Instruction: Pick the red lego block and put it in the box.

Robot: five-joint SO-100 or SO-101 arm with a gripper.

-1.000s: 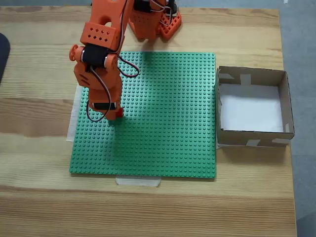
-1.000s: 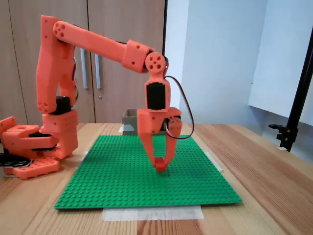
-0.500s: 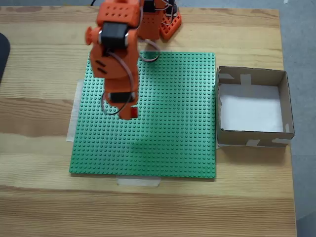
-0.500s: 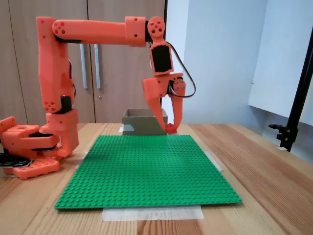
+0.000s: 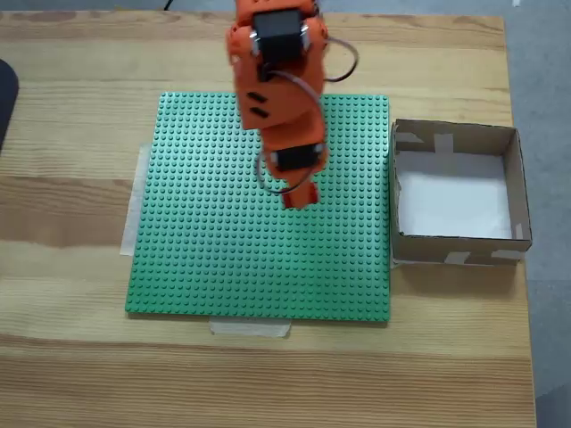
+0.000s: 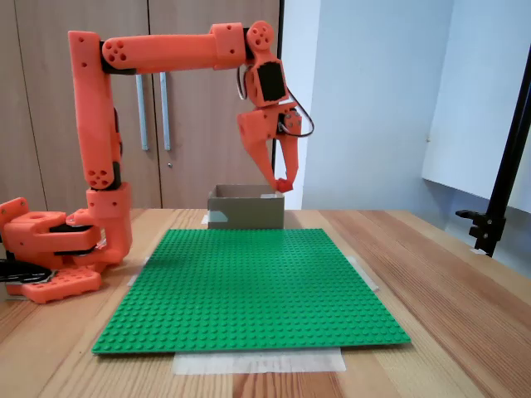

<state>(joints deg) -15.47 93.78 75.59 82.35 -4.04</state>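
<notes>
My orange gripper (image 5: pixel 301 197) (image 6: pixel 283 185) hangs high above the green baseplate (image 5: pixel 223 267) (image 6: pixel 249 290), shut on the red lego block (image 5: pixel 308 193) (image 6: pixel 284 184) pinched at its fingertips. From above, the gripper sits over the plate's right-centre, left of the box (image 5: pixel 513 187). That box is brown cardboard, open-topped, with a white floor and pale tape strips. From the front, the box (image 6: pixel 241 211) stands behind the plate, just below the held block.
The arm's orange base (image 6: pixel 50 249) stands at the plate's left in the front view. Tape strips (image 5: pixel 250 328) hold the baseplate to the wooden table (image 5: pixel 71 374). A black stand (image 6: pixel 498 191) rises at the right edge.
The gripper lifted the red block off the baseplate, rose, and swung from the plate's left side toward the box.
</notes>
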